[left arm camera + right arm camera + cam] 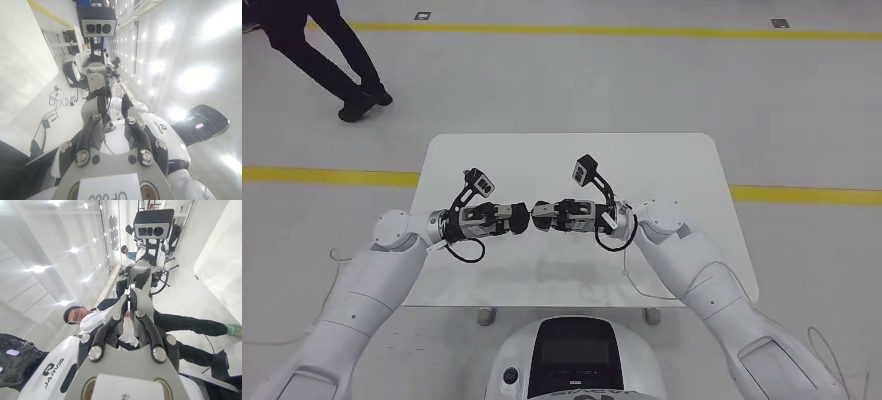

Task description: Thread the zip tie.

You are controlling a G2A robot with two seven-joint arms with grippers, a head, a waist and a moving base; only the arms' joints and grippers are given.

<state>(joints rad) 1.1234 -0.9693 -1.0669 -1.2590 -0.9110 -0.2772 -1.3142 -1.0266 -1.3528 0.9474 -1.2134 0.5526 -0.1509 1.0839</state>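
Alignment matters here: the left gripper point(113, 101) gapes, the thin black zip tie point(107, 146) running between its fingers point(101, 108) from the right gripper point(129, 298), seemingly pinched almost closed on it; feed straight, tips level.

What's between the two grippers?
A thin black zip tie: in the top view the left gripper and right gripper meet almost tip to tip above the table.

One table point(692, 160); two hands: left hand point(113, 103), right hand point(129, 298).
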